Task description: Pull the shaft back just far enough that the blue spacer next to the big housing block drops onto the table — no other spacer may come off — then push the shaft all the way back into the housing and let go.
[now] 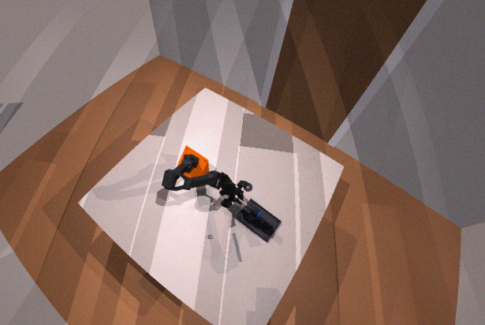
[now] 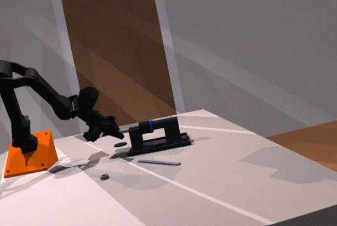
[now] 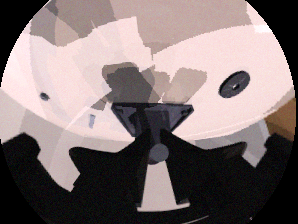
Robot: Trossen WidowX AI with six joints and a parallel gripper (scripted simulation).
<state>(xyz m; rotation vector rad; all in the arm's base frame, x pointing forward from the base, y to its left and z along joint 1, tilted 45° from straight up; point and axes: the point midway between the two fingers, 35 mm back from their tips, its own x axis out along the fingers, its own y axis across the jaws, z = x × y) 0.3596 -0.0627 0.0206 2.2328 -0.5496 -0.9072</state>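
Observation:
My gripper (image 1: 238,200) (image 2: 120,132) (image 3: 155,131) is shut on the shaft, whose round end (image 3: 159,153) shows between the fingers in the wrist view. A short grey length of the shaft (image 2: 126,131) (image 1: 243,203) shows between the fingertips and the fixture's near post (image 2: 136,140). The blue spacer (image 1: 259,214) (image 2: 151,126) is up on the shaft line, against the big housing block (image 2: 172,129). Dark spacers (image 2: 144,127) sit between it and the near post; I cannot tell them apart. No blue piece shows on the table.
The fixture's dark base (image 2: 158,146) stands on the table. A flat dark disc (image 2: 120,144) (image 3: 234,84) lies beside the gripper. A grey bar (image 1: 237,248) (image 2: 159,162) and a small grey ring (image 1: 210,237) (image 2: 104,176) lie on the fixture's other side. The arm stands on an orange base (image 1: 198,169) (image 2: 52,153).

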